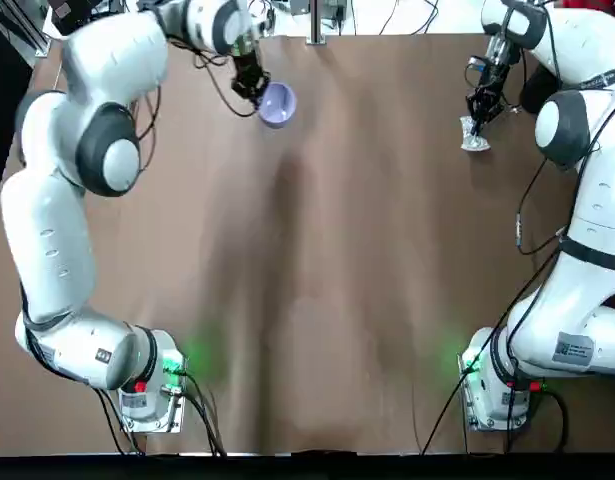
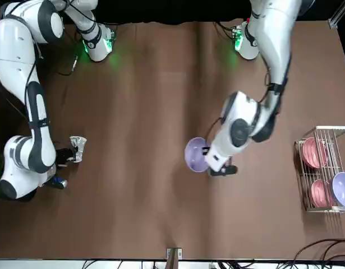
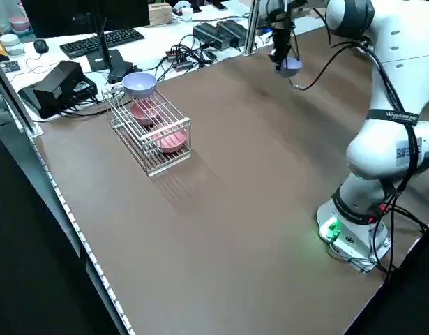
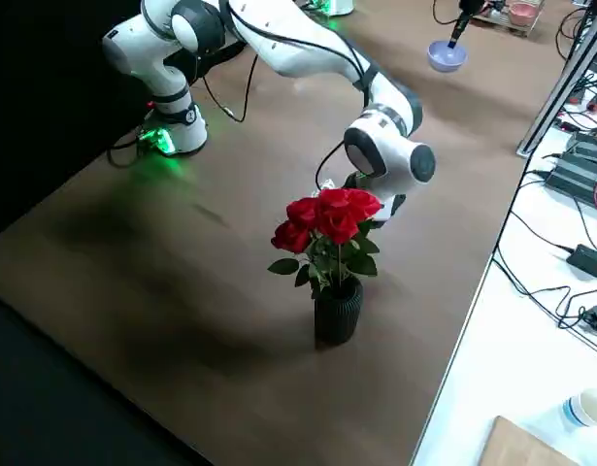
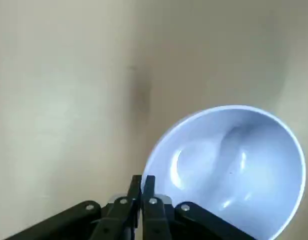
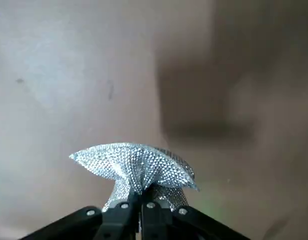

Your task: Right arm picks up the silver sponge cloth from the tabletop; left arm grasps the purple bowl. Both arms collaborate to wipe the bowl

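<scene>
Purple round glossy bowl (image 5: 234,170), rim clamped in left pincer (image 5: 142,182); silver sparkly cloth (image 6: 136,165), gripped by right pincer (image 6: 138,200); both above brown counter (image 1: 337,300).

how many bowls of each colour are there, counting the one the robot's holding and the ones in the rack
Purple bowls: 2, one held by the left gripper over the table, one in the wire rack
Pink bowls: 2, both in the rack
Total: 4
</scene>
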### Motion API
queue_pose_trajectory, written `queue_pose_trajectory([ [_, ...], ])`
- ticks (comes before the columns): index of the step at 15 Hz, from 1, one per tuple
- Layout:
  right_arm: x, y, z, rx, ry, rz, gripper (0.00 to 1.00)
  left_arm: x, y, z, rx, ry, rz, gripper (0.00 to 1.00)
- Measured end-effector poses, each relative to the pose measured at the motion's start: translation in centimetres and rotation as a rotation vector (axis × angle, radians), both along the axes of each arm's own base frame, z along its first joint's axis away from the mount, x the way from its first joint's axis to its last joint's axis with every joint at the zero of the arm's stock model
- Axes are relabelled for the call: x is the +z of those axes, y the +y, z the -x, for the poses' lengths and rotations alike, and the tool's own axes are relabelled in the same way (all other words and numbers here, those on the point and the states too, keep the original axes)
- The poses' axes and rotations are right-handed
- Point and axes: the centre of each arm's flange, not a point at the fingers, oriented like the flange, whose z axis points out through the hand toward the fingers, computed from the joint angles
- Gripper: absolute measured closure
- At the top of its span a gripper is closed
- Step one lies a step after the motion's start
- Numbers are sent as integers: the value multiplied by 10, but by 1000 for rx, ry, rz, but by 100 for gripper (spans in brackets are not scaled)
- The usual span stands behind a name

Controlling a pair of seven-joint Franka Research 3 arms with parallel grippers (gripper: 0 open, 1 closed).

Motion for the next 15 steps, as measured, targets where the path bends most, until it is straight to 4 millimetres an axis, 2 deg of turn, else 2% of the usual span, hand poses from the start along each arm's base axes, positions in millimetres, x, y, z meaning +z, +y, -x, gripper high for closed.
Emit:
queue_pose_trajectory([
  [3,-23,0,7,14,12,15,95,-16,71,-7,-44,-1,-84,95],
  [5,-25,0,7,19,6,14,79,-31,102,-8,-61,-28,-108,95],
  [8,-24,2,5,24,-5,13,50,-64,141,-4,-96,-75,-121,95],
  [10,-16,3,1,27,-20,13,32,-78,174,1,-128,-76,-116,95],
  [11,2,6,-5,32,-49,12,14,-83,213,2,-158,-65,-111,95],
  [12,16,9,-8,37,-62,11,5,-83,230,3,-167,-61,-109,95],
  [13,38,11,-11,44,-73,9,0,-83,244,5,-173,-57,-107,95],
  [15,99,14,-17,54,-119,11,0,-83,262,9,-183,-49,-105,95],
])
